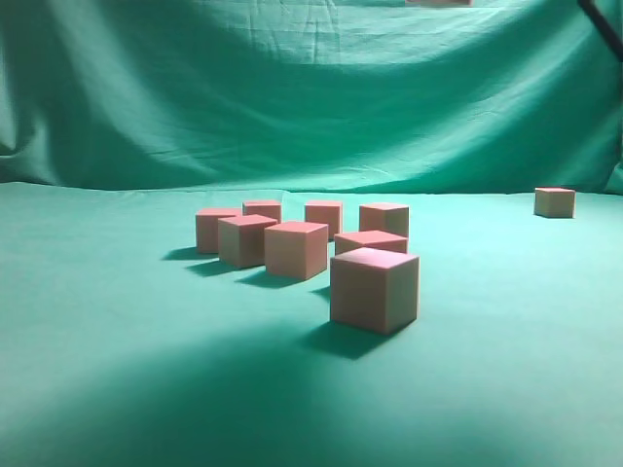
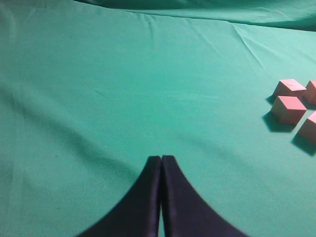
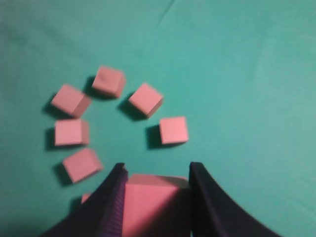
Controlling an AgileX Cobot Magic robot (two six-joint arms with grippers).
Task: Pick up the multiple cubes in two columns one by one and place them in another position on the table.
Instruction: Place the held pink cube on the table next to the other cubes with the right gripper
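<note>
Left claw [image 2: 161, 165]: clenched, nothing between fingers, above bare tabletop [image 2: 123, 89].
Right claw [image 3: 155, 175]: grasping one cube [image 3: 150, 205], above the clustered cubes [image 3: 118, 113].

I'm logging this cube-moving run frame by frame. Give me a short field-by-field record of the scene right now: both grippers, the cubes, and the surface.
left gripper: shut, empty, over bare cloth
right gripper: high above the cluster, shut on a held cube
cube cluster: eight visible in the exterior view, in a loose arc, resting on the table
lone cube: set apart at the exterior view's far right
table: wrinkled green cloth, matching the backdrop
arms in the exterior view: only a dark sliver at the top right corner
</note>
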